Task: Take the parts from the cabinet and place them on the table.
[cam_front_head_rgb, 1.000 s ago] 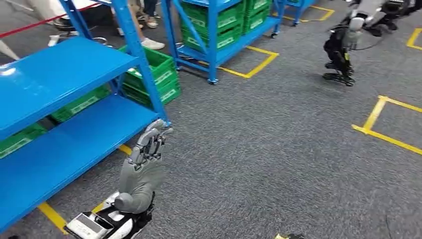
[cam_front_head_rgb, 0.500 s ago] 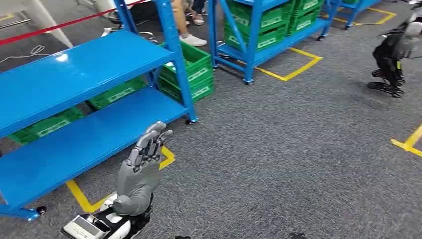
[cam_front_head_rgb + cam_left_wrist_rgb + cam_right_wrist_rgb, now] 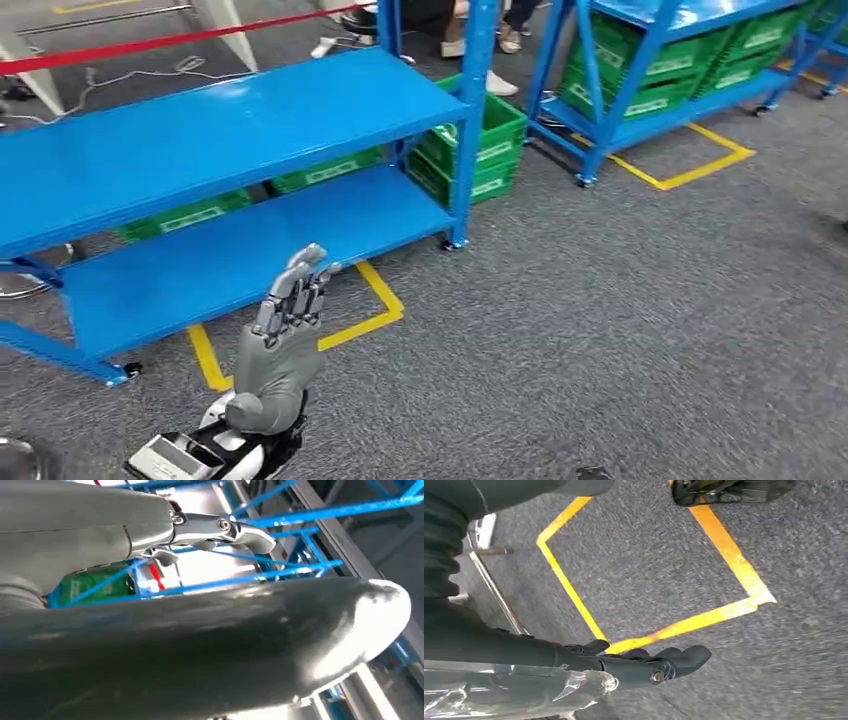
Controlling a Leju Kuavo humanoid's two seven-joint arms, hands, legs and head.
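My left hand (image 3: pixel 285 335) is raised in front of me with its fingers straight and close together, holding nothing. In the left wrist view the left hand (image 3: pixel 200 645) is a broad grey thumb with a silver finger (image 3: pixel 220 527) above it, also bare. A blue shelf rack (image 3: pixel 230 110) stands ahead on the left with two bare shelves. My right hand (image 3: pixel 639 665) hangs over the carpet, its dark fingers (image 3: pixel 674 659) holding nothing, with crinkled clear plastic (image 3: pixel 499 692) beside them.
Green crates (image 3: pixel 480 150) sit on the floor behind the rack. A second blue rack (image 3: pixel 640 60) with more green crates stands at the back right. Yellow tape (image 3: pixel 370 300) marks the grey carpet. Red barrier tape (image 3: pixel 150 42) and people's shoes (image 3: pixel 500 85) lie beyond.
The camera has swung left: the rack, crates and floor marks have slid right across the picture. My left hand keeps the same raised pose.
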